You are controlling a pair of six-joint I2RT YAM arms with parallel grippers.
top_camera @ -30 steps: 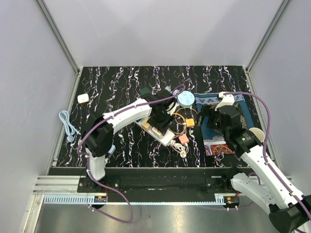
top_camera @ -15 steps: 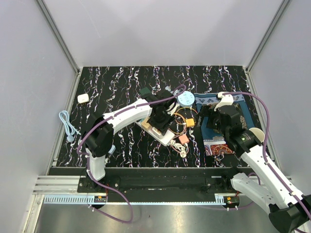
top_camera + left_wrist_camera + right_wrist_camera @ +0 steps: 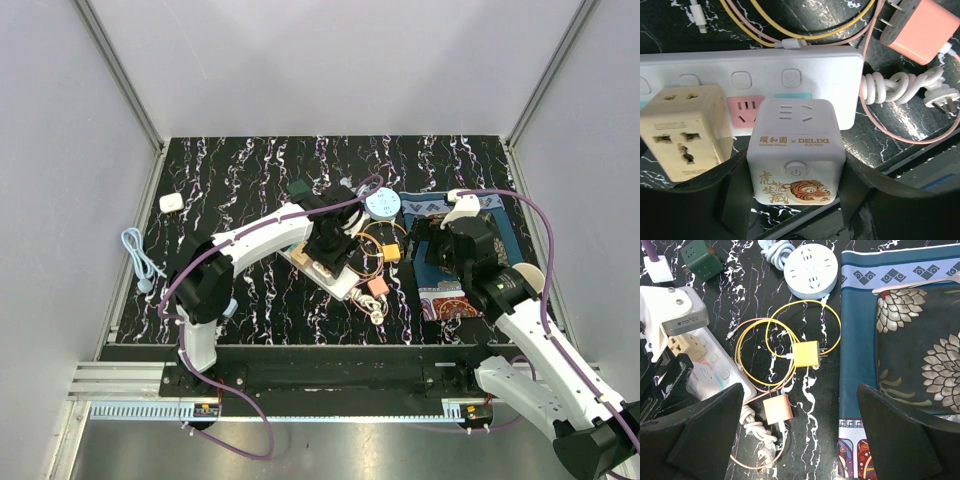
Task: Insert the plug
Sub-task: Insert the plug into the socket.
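The left fingers (image 3: 735,200) were clamped on a white cube plug (image 3: 796,150) at the power strip (image 3: 830,75). The right fingers (image 3: 710,435) were spread wide and empty above the bench (image 3: 230,170).

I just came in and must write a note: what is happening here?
The left claw grips a white cube adapter against the white power strip, beside a beige adapter already plugged there. Whether the cube is fully seated cannot be told. The right claw hangs open and empty above the patterned mat.
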